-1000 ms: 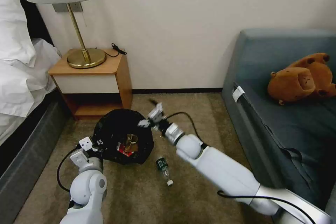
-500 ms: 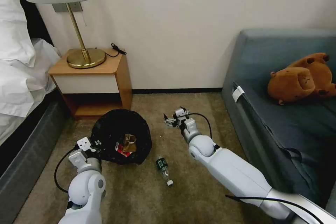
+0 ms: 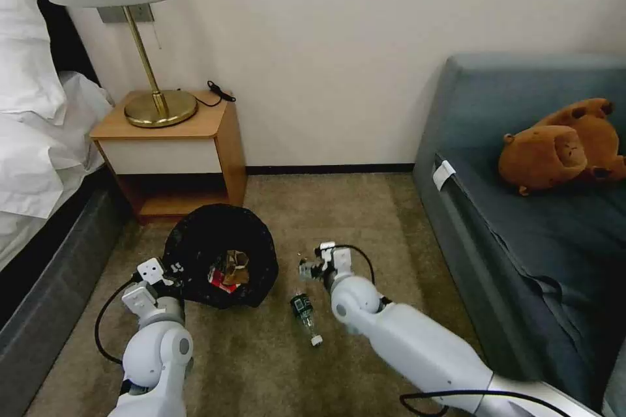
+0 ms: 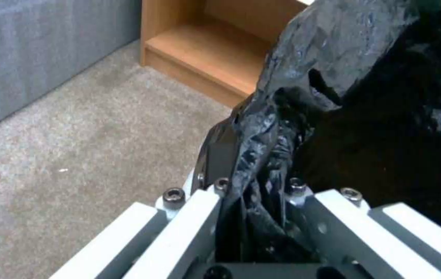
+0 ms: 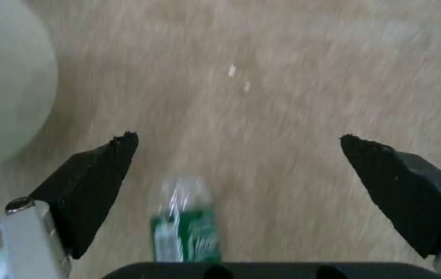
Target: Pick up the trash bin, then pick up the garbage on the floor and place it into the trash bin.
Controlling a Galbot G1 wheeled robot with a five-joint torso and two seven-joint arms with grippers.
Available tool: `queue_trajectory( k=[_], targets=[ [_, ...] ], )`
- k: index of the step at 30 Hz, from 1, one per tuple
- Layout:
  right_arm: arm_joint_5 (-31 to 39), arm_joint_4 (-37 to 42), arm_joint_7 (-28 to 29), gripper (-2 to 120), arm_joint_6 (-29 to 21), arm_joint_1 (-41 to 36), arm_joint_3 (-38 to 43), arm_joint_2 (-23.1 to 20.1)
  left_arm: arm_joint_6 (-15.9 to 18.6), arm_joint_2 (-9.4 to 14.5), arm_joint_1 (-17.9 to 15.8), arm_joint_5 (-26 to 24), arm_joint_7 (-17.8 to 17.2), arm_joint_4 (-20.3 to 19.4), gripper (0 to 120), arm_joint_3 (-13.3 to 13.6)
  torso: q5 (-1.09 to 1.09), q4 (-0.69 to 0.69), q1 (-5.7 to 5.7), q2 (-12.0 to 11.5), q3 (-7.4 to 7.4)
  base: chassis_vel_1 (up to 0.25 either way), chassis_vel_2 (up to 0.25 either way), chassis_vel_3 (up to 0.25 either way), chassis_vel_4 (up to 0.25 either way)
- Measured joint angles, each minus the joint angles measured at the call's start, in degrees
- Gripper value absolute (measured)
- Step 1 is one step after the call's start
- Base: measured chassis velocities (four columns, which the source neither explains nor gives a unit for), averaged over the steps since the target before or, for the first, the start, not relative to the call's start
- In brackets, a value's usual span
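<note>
Trash bin (image 3: 218,254) pinched at its black liner by our left gripper (image 3: 171,272); right gripper (image 3: 312,267), jaws spread, hovers over the bottle (image 3: 304,315) lying right of it, nightstand (image 3: 171,150) behind

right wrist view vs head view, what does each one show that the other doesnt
Right wrist view alone: the right gripper's black fingertips up close, spread wide, with the bottle's green label between them on the carpet.

Head view alone: the left gripper clamped on the trash bin's black liner, packets lying inside the bin, the nightstand, the lamp, and the plush toy on the sofa.

Both: the bottle lying on the carpet beside the bin, with the right gripper just above it.
</note>
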Motion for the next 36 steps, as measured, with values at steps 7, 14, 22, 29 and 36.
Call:
queue_trajectory(
  k=[7,14,22,29,36],
  targets=[
    [-4.0,0.3,-2.0,100,-1.8,-4.5,-0.8,-0.2,-0.2,-0.3,0.7,0.4,0.0,-0.3,1,0.5,0.01,-0.01,0.0,0.0,0.0,0.0,0.0,0.0,0.0],
    [-4.4,-0.4,-3.2,100,-1.3,-6.2,-2.1,0.5,-0.3,-0.9,1.0,1.0,0.0,-0.5,1,1.1,0.0,-0.01,0.0,0.0,0.0,0.0,0.0,0.0,0.0],
    [-6.8,-3.8,-4.1,100,0.1,-5.2,-5.0,2.1,-0.8,-1.0,1.8,0.9,0.0,-0.5,1,0.4,0.01,0.0,0.0,0.0,0.0,0.0,0.0,0.0,0.0],
    [-9.1,-6.5,-5.6,100,1.8,-4.4,-5.8,2.4,-1.1,-0.9,2.1,0.5,0.1,-0.5,1,-0.4,0.0,-0.01,0.0,0.0,0.0,0.0,0.0,0.0,0.0],
    [-12.6,-11.0,-7.7,100,4.5,-4.3,-5.8,4.3,-1.2,-0.9,2.4,0.2,0.2,-0.8,1,-1.0,0.0,0.0,0.0,0.0,0.0,0.0,0.0,0.0,0.0]
  ],
)
